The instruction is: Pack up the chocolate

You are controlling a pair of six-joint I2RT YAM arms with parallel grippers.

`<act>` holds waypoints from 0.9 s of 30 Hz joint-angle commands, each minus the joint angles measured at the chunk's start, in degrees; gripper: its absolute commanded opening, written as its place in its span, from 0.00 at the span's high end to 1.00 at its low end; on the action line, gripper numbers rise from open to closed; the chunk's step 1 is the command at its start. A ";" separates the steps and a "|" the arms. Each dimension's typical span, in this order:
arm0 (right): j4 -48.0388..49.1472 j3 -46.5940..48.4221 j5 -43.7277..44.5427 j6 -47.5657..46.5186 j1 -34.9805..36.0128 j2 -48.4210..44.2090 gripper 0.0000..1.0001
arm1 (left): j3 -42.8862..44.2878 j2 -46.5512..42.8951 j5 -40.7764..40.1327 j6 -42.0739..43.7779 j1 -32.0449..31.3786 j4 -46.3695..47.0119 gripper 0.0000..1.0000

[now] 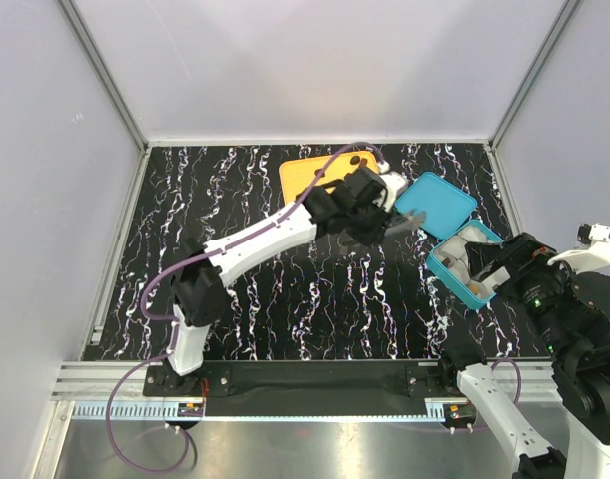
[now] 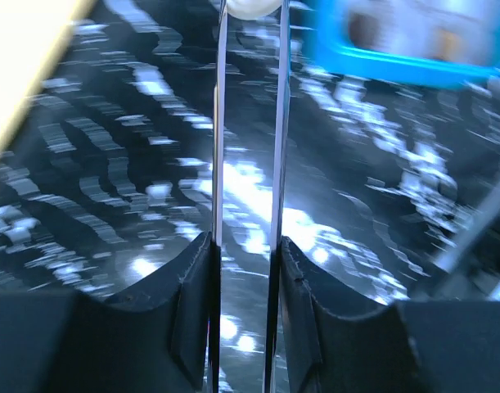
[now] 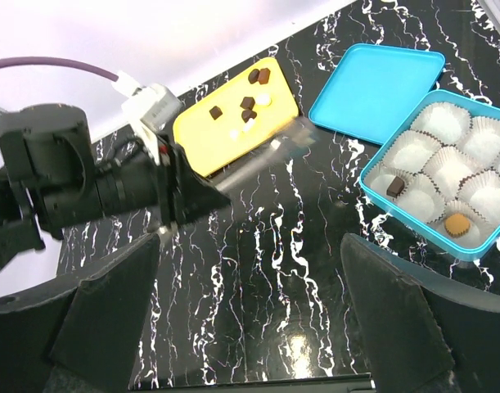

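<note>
Our left gripper (image 1: pixel 406 222) clenched a white chocolate (image 2: pixel 250 6) between tray (image 3: pixel 200 139) and lid (image 3: pixel 380 82); our right gripper (image 3: pixel 250 246) hung released, jaws wide, near the box (image 3: pixel 372 184).

Black marble-look surface (image 1: pixel 285 299) w/ white veins. Three items lie directly on it, two of them toward the right. Flat orange tray (image 3: pixel 204 139) sits at the back, near centre. Teal lid (image 3: pixel 376 86) lies flat just right of the tray, w/ a strip of surface between them. Open teal box (image 3: pixel 413 217) sits nearer the front, its far corner against or v. close to the lid; can't tell which.
</note>
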 commanded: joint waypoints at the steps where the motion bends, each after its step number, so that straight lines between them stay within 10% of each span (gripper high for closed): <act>1: 0.70 0.19 1.34 -0.19 0.17 -0.96 0.00 | 4.04 -0.69 4.22 -1.70 -3.30 2.50 0.66; 27: 0.34 -0.16 2.83 -2.38 0.34 -2.72 0.00 | 5.00 8.54 10.03 -0.73 -11.04 14.89 0.64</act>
